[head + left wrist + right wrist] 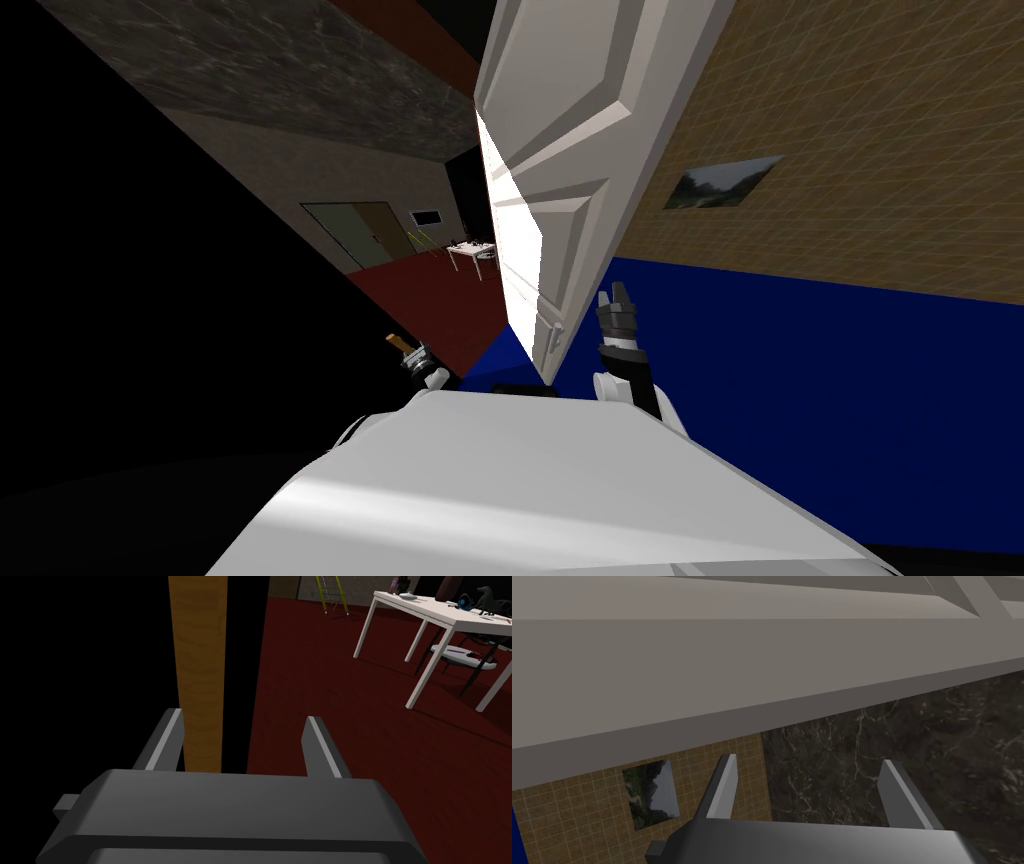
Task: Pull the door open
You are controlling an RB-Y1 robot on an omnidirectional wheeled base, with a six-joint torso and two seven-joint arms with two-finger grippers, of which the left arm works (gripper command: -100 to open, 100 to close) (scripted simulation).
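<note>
While the right gripper (809, 759) stands released, its two light grey blade fingers spread with nothing between them, it sits just beside the white panelled door (570, 130), near the lower part of the door's free edge and on the side facing the tan tiled wall (880, 150). No contact with the door can be confirmed. The left gripper (243, 715) is likewise released and empty. It is low on the other side of the door, with an orange-brown wooden strip (199, 676) standing upright beyond one of its fingers.

**Step in hand.** The door is swung well out, its thin edge turned toward the robot, so the pull appears largely accomplished. A small handle can be made out low on the door, near its edge.

**Next move.** Judged from this position, any further opening calls for placing the right fingers against the door's edge or face, then drawing along the hinge arc, not straight back.

**View comparison.**
- The head view shows the door's whole swing, the blue floor (800, 400) and both arms' placement.
- The right wrist view shows the door's panel close above the fingers, a framed landscape picture (651, 793) and a dark marbled surface (912, 726).
- The left wrist view shows the dark red floor (350, 726), a white table (430, 608), a chair (465, 658) and a yellow ladder (332, 593).
</note>
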